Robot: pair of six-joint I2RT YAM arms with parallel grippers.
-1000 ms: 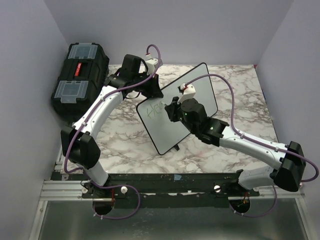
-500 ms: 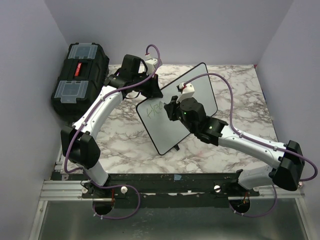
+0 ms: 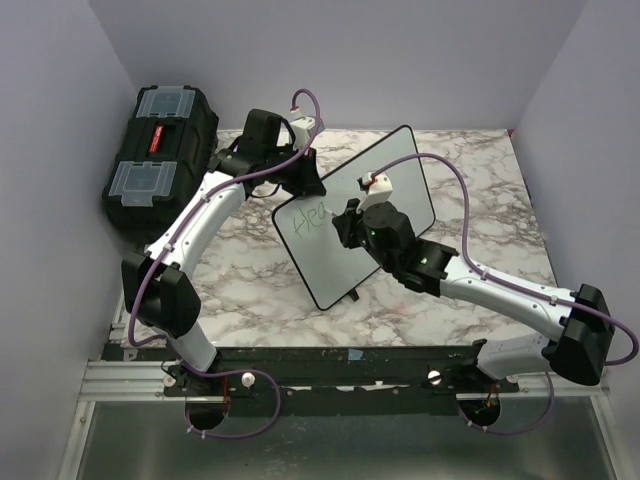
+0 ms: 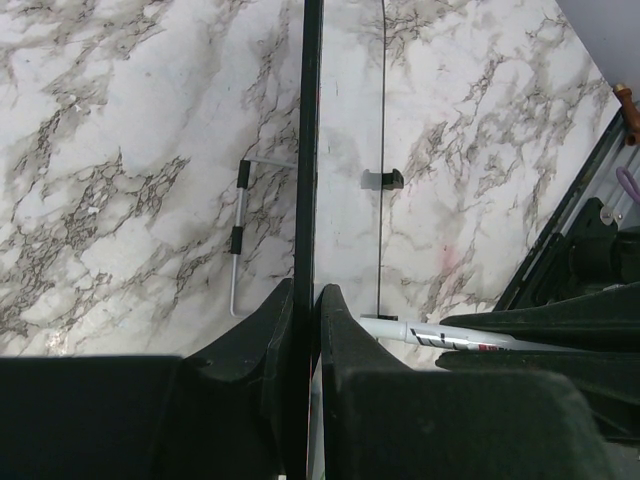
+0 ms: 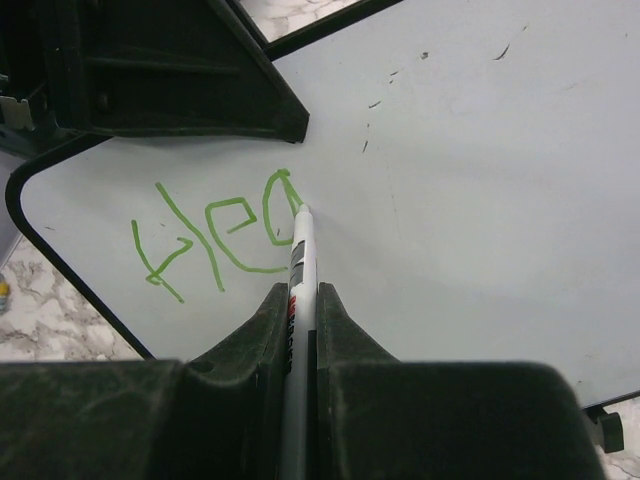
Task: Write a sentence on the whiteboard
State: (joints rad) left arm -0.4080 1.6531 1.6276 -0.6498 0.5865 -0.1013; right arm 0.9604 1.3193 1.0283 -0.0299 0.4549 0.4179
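Your left end effector (image 4: 305,310) is clamped shut on the edge of the whiteboard (image 5: 480,150), which stands propped mid-bench (image 3: 250,270). The sentence (image 5: 215,235) so far lies at 9 o'clock of the marker (image 5: 298,250) tip. Your right end effector (image 5: 300,300) grips that marker, tip on the board. Blank board runs toward 3 o'clock, along the writing line.

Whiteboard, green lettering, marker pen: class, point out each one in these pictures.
whiteboard (image 5: 480,150), right wrist view, bare white face.
green lettering (image 5: 211,240), right wrist view, stroke of the middle letters.
marker pen (image 5: 300,235), right wrist view, white barrel below the tip.
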